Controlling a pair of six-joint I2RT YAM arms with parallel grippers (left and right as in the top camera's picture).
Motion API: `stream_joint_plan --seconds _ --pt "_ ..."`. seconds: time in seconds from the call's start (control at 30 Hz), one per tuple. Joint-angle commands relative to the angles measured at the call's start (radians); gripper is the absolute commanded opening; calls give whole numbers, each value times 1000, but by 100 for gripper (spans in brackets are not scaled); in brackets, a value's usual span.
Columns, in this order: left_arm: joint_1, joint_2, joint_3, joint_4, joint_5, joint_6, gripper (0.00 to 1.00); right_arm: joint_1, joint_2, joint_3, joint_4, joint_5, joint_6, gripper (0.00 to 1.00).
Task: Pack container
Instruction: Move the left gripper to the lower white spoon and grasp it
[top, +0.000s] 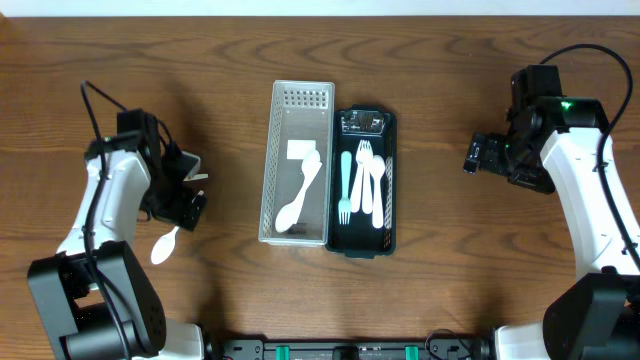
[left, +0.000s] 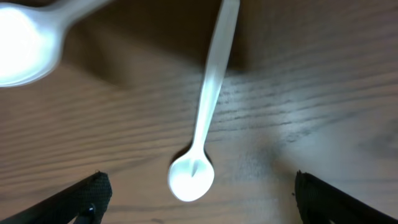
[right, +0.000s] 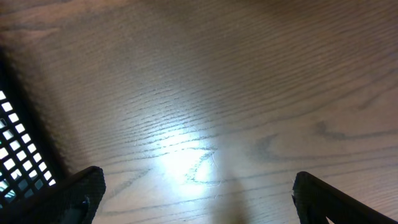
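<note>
Black container (top: 393, 190) and white basket (top: 305, 97) already hold cutlery; 2 spoons (left: 194, 174) left on table (top: 450, 280) below open left hand (top: 188, 206), right hand (top: 478, 155) open too.

Overhead looks straight down on the whole table (top: 450, 60). Left wrist sits close, facing down at a white spoon (left: 193, 177); overhead has that spoon (top: 165, 243) lower left. Right wrist, low over wood, catches the black basket (right: 15, 137) at its left edge.

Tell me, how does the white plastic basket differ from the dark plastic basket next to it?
The white plastic basket is slightly longer than the dark plastic basket. The white one holds a white plastic spoon; the dark one holds several forks, white and teal. Both are narrow, rectangular and lie side by side.
</note>
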Motion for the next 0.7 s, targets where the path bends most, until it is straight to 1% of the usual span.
stream_joint_plan --seconds 0.0,0.2,0.4,0.67 --pt "18 5 -75 55 16 23 96 -2 -8 4 -1 0 -19 99" --pt "19 7 -135 131 15 24 96 -2 -8 4 0 0 -19 99" --pt "21 7 -206 257 15 23 95 -2 -8 4 -2 0 -19 99" --pt "21 7 -253 321 13 23 95 -2 -8 4 -2 0 -19 99"
